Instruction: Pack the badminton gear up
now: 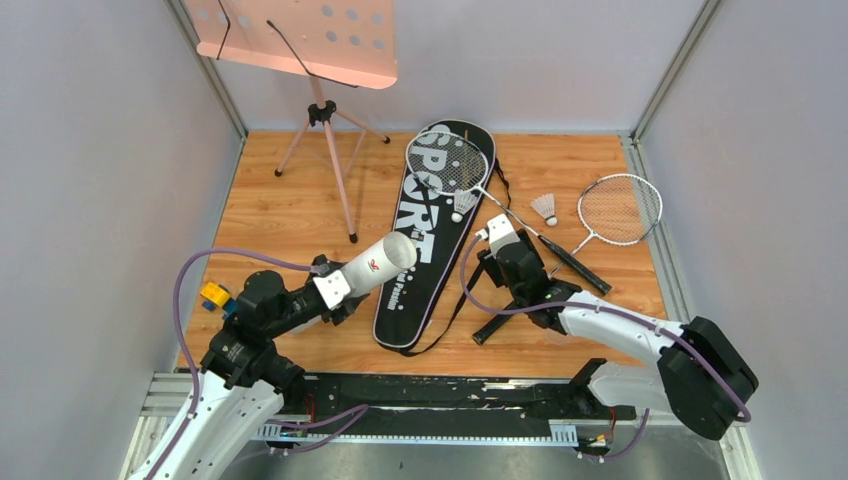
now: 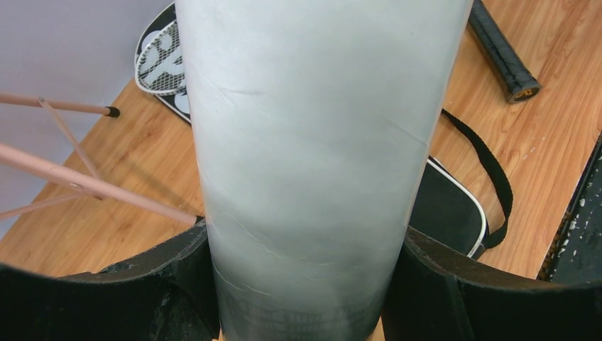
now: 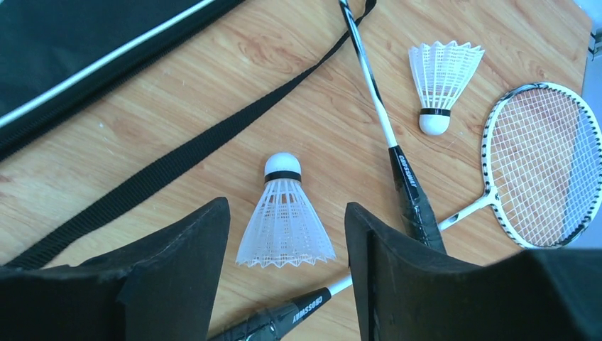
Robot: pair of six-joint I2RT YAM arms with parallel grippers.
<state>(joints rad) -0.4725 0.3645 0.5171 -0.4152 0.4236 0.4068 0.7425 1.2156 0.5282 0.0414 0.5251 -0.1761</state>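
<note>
My left gripper (image 1: 335, 288) (image 2: 305, 234) is shut around the middle of the long white tube (image 1: 378, 262) (image 2: 312, 128), holding it tilted above the black SPORT bag (image 1: 432, 225) (image 2: 444, 209). One racket (image 1: 447, 163) lies with its head on the bag. The other racket (image 1: 620, 208) (image 3: 546, 163) lies at the right. My right gripper (image 1: 512, 258) (image 3: 287, 206) hangs open over a shuttlecock (image 3: 284, 213) lying on the floor between its fingers, with a gap on each side. A second shuttlecock (image 1: 545, 207) (image 3: 441, 82) lies farther out. A third (image 1: 461, 205) rests on the bag.
A pink music stand (image 1: 300, 35) on tripod legs (image 2: 71, 177) stands at the back left. A small yellow and blue toy (image 1: 215, 295) sits by the left arm. The bag's black strap (image 3: 184, 160) (image 2: 490, 170) trails across the wooden floor. Grey walls close in the sides.
</note>
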